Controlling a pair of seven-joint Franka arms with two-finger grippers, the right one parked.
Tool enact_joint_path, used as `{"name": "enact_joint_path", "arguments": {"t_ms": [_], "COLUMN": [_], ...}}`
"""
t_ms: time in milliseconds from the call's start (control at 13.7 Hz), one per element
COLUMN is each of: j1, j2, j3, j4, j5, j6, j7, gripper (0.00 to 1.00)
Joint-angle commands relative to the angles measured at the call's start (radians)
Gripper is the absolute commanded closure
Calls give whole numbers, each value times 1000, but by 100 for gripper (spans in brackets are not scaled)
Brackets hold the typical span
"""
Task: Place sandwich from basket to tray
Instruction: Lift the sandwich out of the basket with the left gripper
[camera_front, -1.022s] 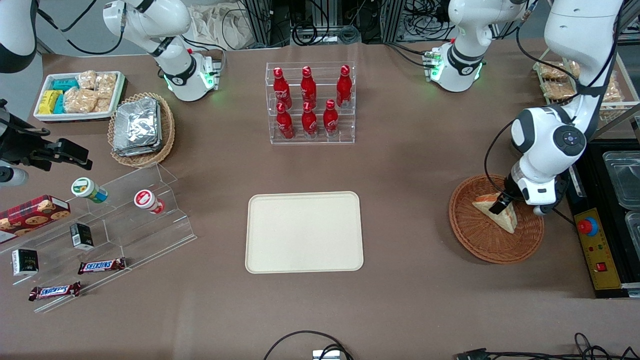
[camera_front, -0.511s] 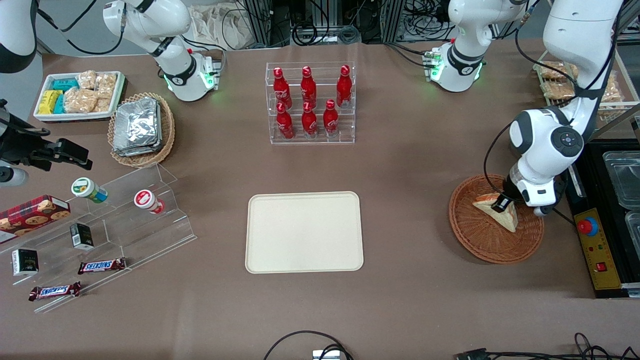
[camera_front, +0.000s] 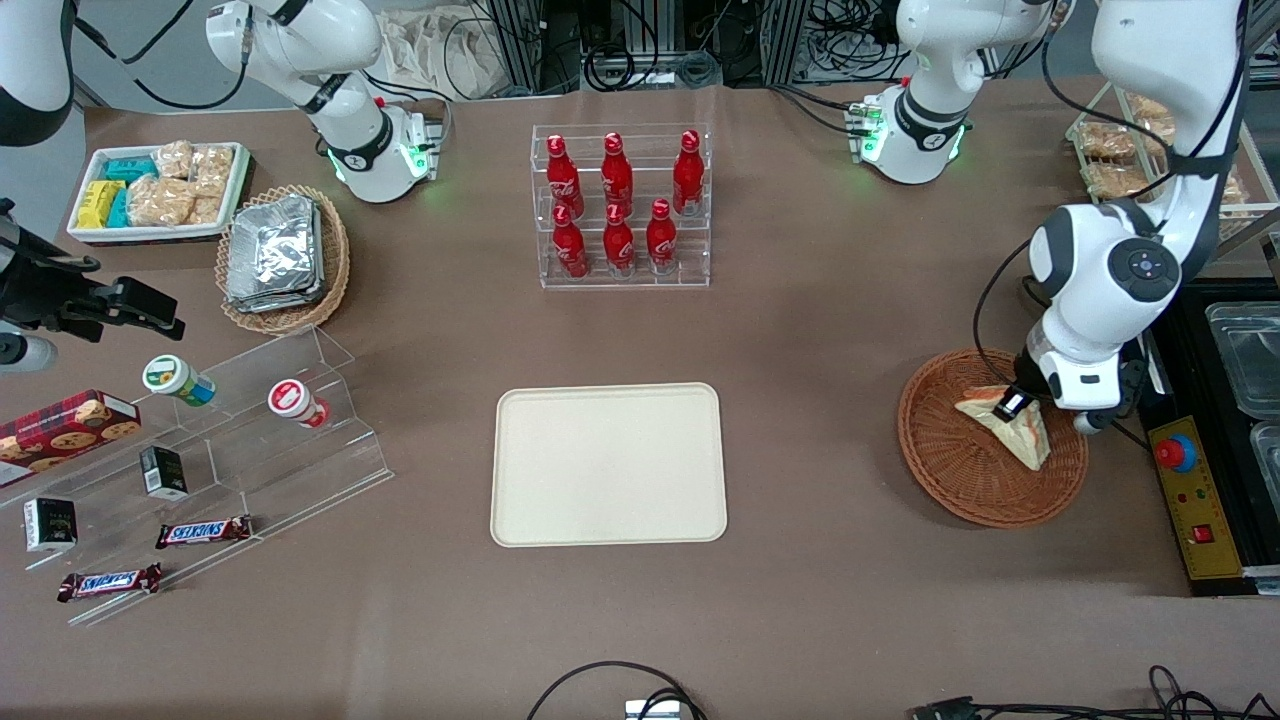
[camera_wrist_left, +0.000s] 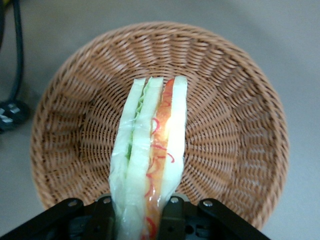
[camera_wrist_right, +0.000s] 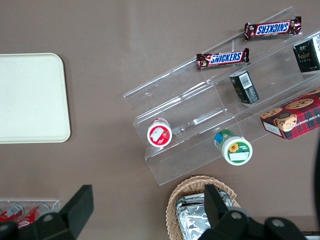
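The gripper (camera_front: 1012, 404) is pinching the wrapped sandwich (camera_front: 1005, 427) across its bread faces, seemingly to keep the layers together, and is holding it over the wicker basket (camera_front: 960, 480), apparently lifted; the cream tray (camera_front: 608, 464) is lying well apart.

The brown surface (camera_front: 820, 330) carries the tray (camera_front: 608, 465), the basket (camera_front: 960, 470) under the hand (camera_front: 1012, 404), a bottle rack (camera_front: 622, 205) — and a clear stepped stand (camera_front: 250, 440).
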Motion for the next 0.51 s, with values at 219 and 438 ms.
{"name": "enact_joint_path", "arguments": {"t_ms": [219, 438], "j1": [-5, -4], "j2": [-85, -75], "j3": [-55, -116], "j4": [132, 246], "j5": [12, 7], "j6": [-238, -345], "j7": [162, 167], "gripper": [100, 100]}}
